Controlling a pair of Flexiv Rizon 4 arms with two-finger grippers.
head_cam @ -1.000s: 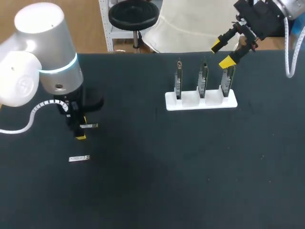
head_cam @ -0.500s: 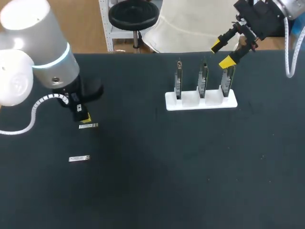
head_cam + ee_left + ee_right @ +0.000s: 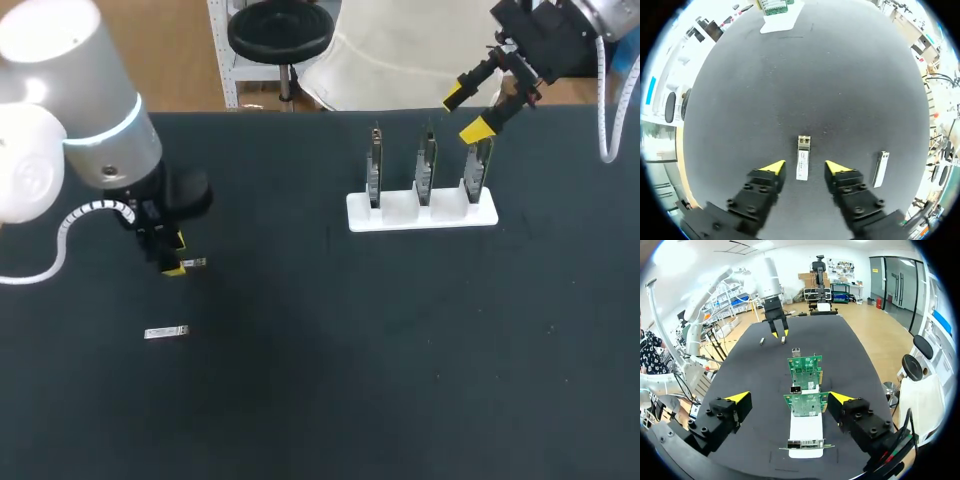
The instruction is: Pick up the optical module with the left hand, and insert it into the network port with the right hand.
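Left wrist view: small silver rectangular optical module (image 3: 803,158) on black table (image 3: 815,90), untouched between tips of spread, empty left gripper (image 3: 805,168); long axis ahead, across closing line. Far off: right gripper (image 3: 465,113), spread, empty.

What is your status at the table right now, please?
Left gripper open astride module, not gripped. Right gripper open by card rack. Spare module beside, nothing blocking.

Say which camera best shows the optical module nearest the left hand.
The left wrist view: the optical module lies whole between the tips of the open left hand. The head view shows only its end beside that hand; the right wrist view, a distant speck.
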